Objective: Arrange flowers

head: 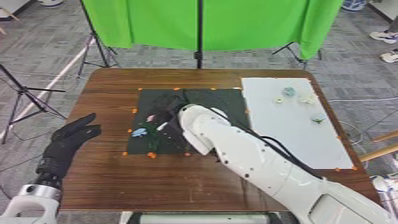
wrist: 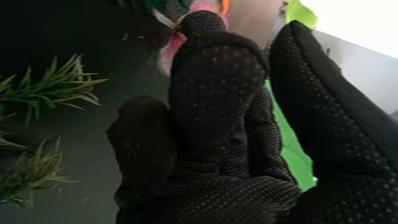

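At nine o'clock, the left hand (head: 71,136) sits above the left edge of the brown table (head: 107,185), its fingers loosely spread and holding nothing. A strip of brown wood leaves it room between there and the dark mat (head: 187,147), whose rim carries bits of orange tape (head: 152,155). On the mat, a blue flower (head: 139,132) lies between eight and nine o'clock, well in from the near edge, with a pink flower (head: 149,118) just past it, slightly to the right.

The right hand (head: 166,106) is over the mat's eleven o'clock part, its arm slanting in from about five o'clock, across the mat's right edge and part of the white sheet (head: 302,150), so room on that side is narrow. In the right wrist view its fingers curl in toward the palm, parted from the thumb by a gap where green cloth (wrist: 293,140) shows. Pink petals (wrist: 167,54) lie behind the fingertips; whether they touch cannot be told. Green sprigs (wrist: 55,82) lie beside the hand, apart from it.

On the sheet, just beside the mat, a blue-green flower (head: 289,91) lies at twelve o'clock, pale flowers (head: 306,99) close by, and another blue flower (head: 318,119) at three, near the right edge.
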